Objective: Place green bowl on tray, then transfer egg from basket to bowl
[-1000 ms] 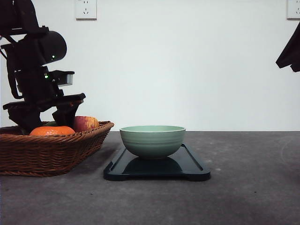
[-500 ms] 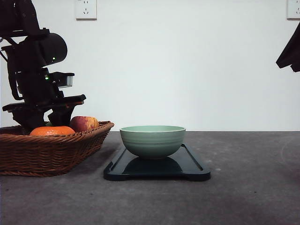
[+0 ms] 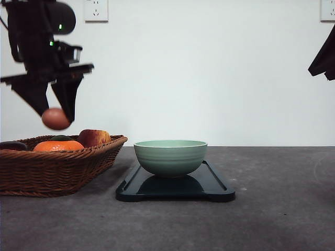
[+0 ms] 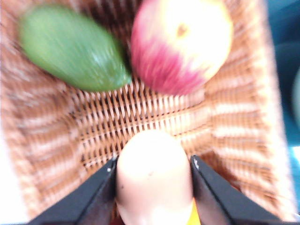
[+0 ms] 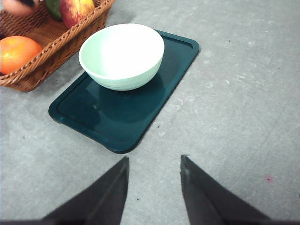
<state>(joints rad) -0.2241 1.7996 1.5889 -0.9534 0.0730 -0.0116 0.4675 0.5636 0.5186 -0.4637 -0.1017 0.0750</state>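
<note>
My left gripper (image 3: 55, 115) is shut on the light brown egg (image 3: 55, 120) and holds it in the air above the left part of the wicker basket (image 3: 63, 170). In the left wrist view the egg (image 4: 154, 180) sits between the two black fingers (image 4: 101, 187), over the basket floor (image 4: 140, 112). The green bowl (image 3: 170, 157) stands upright and empty on the black tray (image 3: 209, 185), right of the basket. My right gripper (image 5: 153, 161) is open with nothing in it, above bare table to the right of the tray (image 5: 126, 110) and bowl (image 5: 122, 54).
The basket holds an orange (image 3: 58, 146), a red-yellow apple (image 3: 94, 137) and a green oval fruit (image 4: 72, 47). Part of the right arm (image 3: 324, 52) hangs high at the right edge. Grey tabletop (image 3: 277, 198) spreads right of the tray.
My left gripper has risen out of the basket with the egg in it, from rim level to well above the fruit. Bowl, tray and right arm have not moved.
</note>
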